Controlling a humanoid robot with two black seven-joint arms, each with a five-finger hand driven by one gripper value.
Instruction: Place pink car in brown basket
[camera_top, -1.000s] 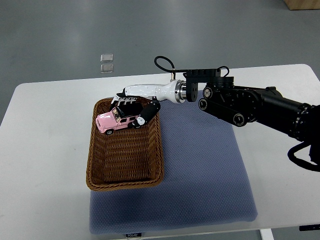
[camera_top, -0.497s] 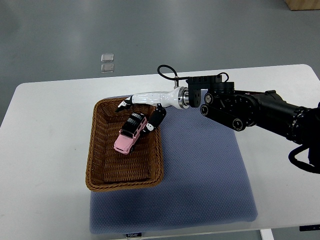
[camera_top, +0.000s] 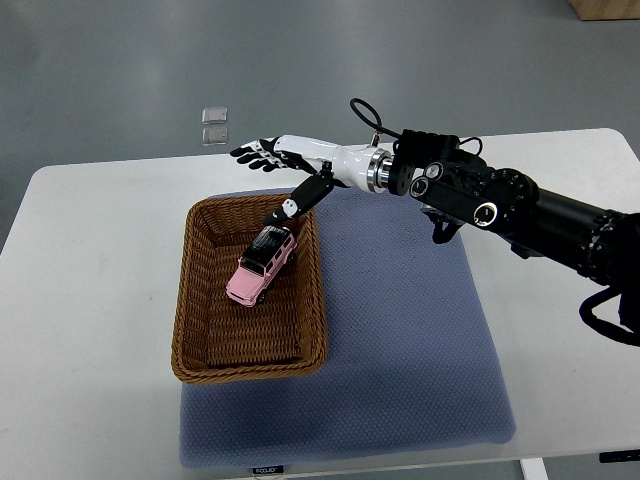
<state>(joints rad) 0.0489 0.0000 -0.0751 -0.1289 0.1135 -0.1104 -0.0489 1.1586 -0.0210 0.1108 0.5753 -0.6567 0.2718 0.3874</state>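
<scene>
Pink car lay inside brown basket, in the upper right part of its floor, left of the frame's centre. Sat tilted on the diagonal, black roof end toward the upper right, pink nose toward the lower left, close to the basket's right wall. Touched by no finger.

Basket: woven, rectangular, long side running up and down the frame. Rested partly on bare white table and partly on blue-grey mat, its left wall overlapping the mat's left edge.

Right hand hovered above the basket's upper rim, just above centre of the frame. Fingers spread and extended toward the upper left, holding nothing. Thumb angled down toward the car's roof end, its tip near but apart from it. White forearm shell joined to a black arm reaching in from the right edge, with a black cable looped over the wrist.

Mat covered the middle of the table. Grey floor filled the top of the frame, two small pale squares on it at upper left. Left arm nowhere in view.
</scene>
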